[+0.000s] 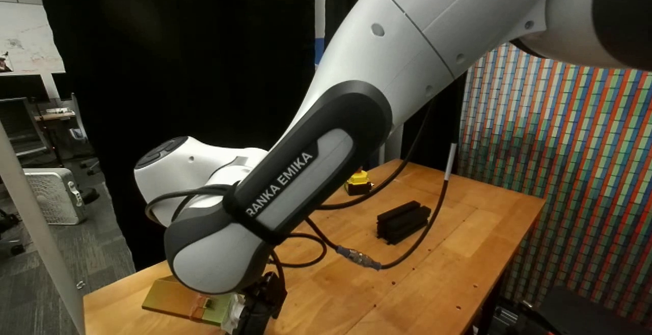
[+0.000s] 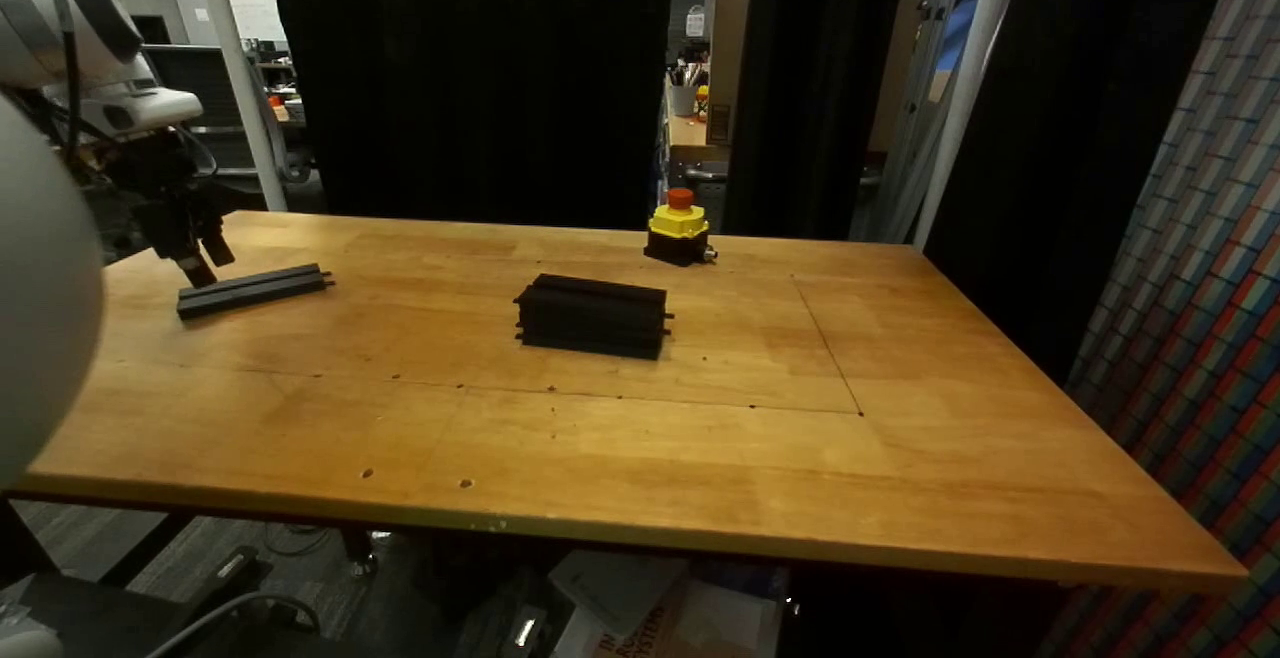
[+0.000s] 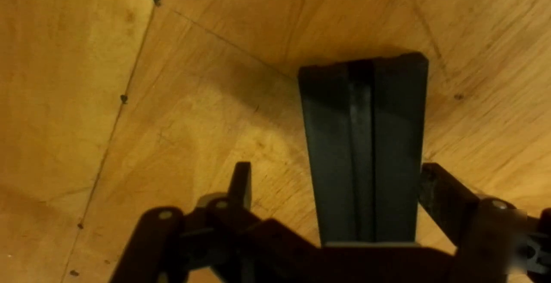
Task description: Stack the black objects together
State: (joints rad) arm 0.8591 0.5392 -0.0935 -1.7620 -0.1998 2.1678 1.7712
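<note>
There's the lone black bar (image 3: pixel 363 158) on the table (image 2: pixel 700 478), showing inside the wide-apart pincer (image 3: pixel 335 179) in the wrist view, close up to one side of it, touching or not I can't tell! Well away sits the black stack (image 2: pixel 590 318), and behind it, in an exterior view, the yellow-and-red button (image 2: pixel 679 223).

The lone bar (image 2: pixel 255 291) and grouped bars (image 2: pixel 590 316) are matte black, the pincer (image 3: pixel 334 171) black. The bench (image 2: pixel 680 468) is honey-brown with streaky grain, the button box (image 2: pixel 679 223) red, yellow and black, the arm (image 1: pixel 367 65) white, grey and black, the wall panel (image 1: pixel 560 172) striped red, green, blue.
</note>
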